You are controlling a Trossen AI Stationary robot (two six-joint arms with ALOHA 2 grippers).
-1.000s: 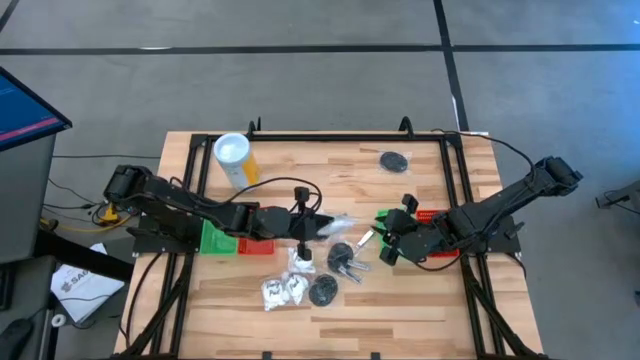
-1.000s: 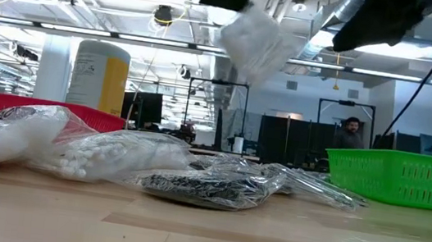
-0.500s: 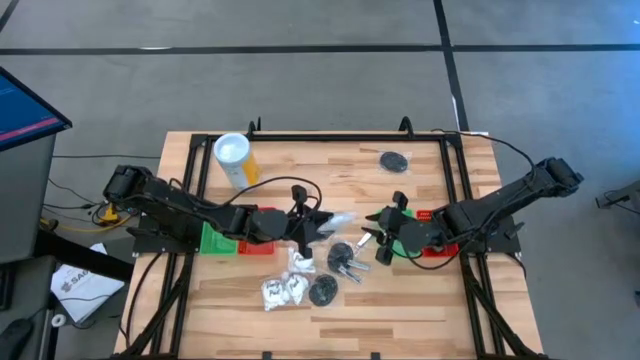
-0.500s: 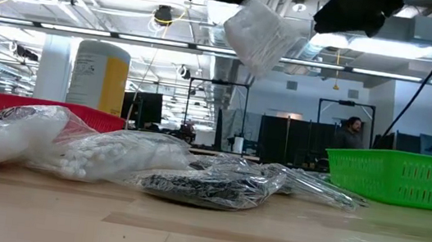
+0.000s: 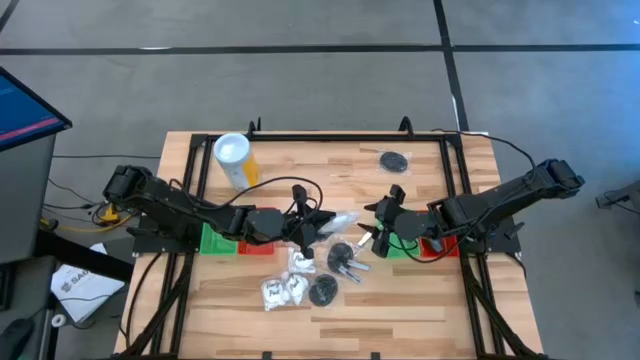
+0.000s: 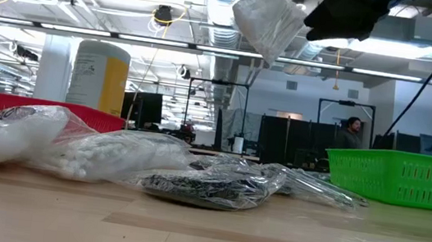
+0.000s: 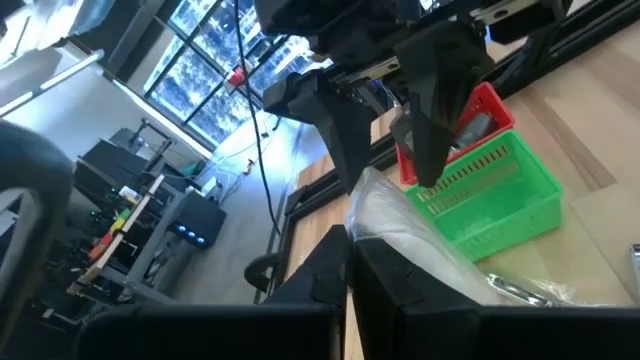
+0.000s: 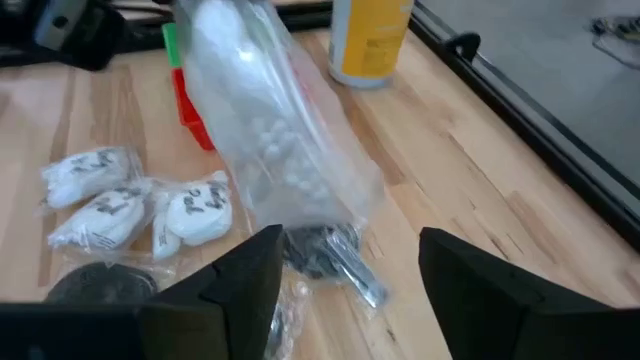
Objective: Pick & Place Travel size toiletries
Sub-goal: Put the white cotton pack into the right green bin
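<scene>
My left gripper point(image 5: 308, 222) is shut on a clear plastic bag of small white pieces point(image 5: 337, 219), held in the air over the middle of the table. My right gripper point(image 5: 372, 225) is open just right of the bag's free end point(image 8: 300, 190), with a finger on either side of the line toward it, touching nothing. Below on the table lie white sachets point(image 5: 285, 290), black discs point(image 5: 323, 292) and a silvery tube point(image 8: 355, 275). In the low view the bag point(image 6: 270, 20) hangs high above these packets. My left gripper pinches one end of the clear bag point(image 7: 372, 222) between its two fingers, coming about level from the table's left. The bag is lifted clear of the table and juts out toward the right gripper, slanting downward, its free end loose.
A yellow cylinder with a white top point(image 5: 235, 158) stands at the far left. Green and red trays sit under each arm point(image 5: 228, 242) point(image 5: 428, 246). One black disc point(image 5: 394, 160) lies alone at the far right. Bare wood lies along the near edge.
My right gripper has moved toward the table's left and far edge, up to the bag's free end, and has opened further. My left gripper has rolled about its own line, and the bag has tipped and risen a little with it.
</scene>
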